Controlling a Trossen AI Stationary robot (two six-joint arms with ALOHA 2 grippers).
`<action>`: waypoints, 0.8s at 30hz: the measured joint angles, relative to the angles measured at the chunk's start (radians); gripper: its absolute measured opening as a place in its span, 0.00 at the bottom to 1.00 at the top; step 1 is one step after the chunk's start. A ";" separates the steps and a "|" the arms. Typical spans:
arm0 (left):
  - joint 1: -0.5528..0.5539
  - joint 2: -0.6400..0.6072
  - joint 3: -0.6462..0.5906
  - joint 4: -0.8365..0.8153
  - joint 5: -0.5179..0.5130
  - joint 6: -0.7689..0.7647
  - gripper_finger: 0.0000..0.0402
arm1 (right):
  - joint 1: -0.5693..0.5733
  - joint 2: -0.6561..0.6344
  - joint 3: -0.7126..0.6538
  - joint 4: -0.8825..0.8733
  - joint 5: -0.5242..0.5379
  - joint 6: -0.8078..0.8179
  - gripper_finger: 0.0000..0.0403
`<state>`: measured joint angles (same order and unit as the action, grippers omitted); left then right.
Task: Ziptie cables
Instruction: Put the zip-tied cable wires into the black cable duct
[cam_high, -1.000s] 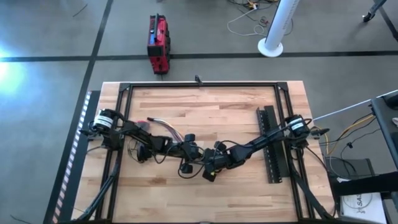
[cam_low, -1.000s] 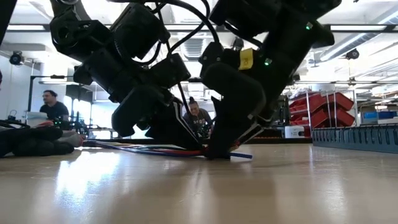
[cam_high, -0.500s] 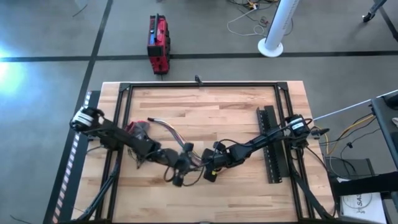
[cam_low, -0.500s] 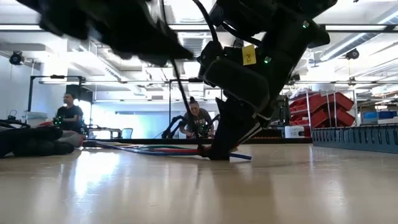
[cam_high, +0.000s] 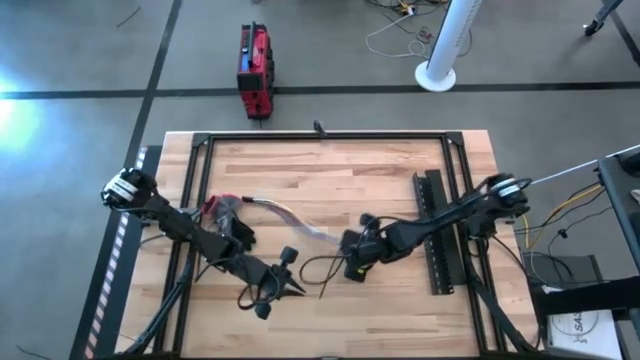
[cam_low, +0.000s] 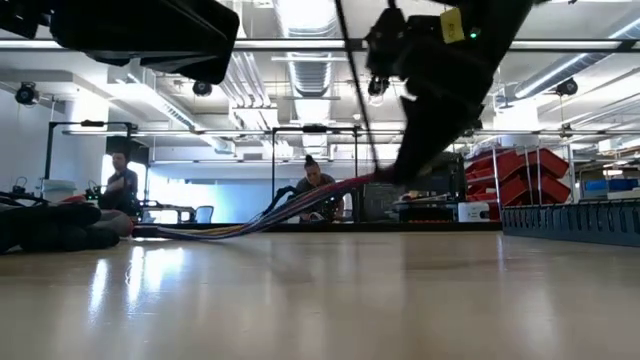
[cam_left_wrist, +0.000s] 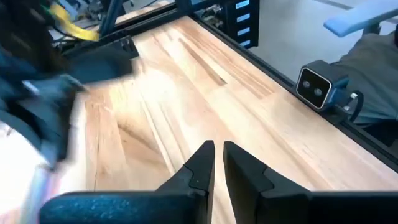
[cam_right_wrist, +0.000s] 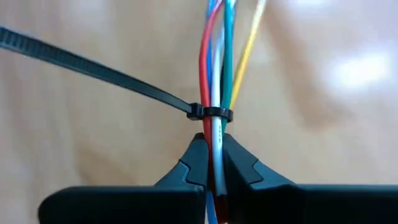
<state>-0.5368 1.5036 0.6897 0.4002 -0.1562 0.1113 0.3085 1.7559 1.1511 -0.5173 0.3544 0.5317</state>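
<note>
Ziptie cinched; bundle lifted for release.

My right gripper is clamped on the cables just below the ziptie, which circles them with its tail trailing free; the low view shows the held end raised off the table. My left gripper, fingers nearly touching and empty, sits well apart from the cables toward the table's near edge. I judge fastening complete; next I lower and let go. Bare wood surrounds the cables except for a glove at their left end; the perforated bar lies beside my right arm.
</note>
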 joint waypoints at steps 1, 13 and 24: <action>-0.001 0.000 0.001 -0.003 0.000 -0.005 0.05 | -0.001 -0.028 0.000 -0.051 0.029 0.018 0.00; -0.001 0.000 0.001 0.008 -0.020 -0.027 0.05 | -0.020 -0.363 0.001 -0.740 0.247 0.468 0.00; 0.000 0.001 0.001 0.038 -0.021 -0.019 0.05 | -0.249 -0.458 -0.133 -0.908 0.212 0.575 0.00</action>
<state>-0.5365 1.5043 0.6903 0.4379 -0.1776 0.0922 0.0599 1.2976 1.0184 -1.4251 0.5659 1.1071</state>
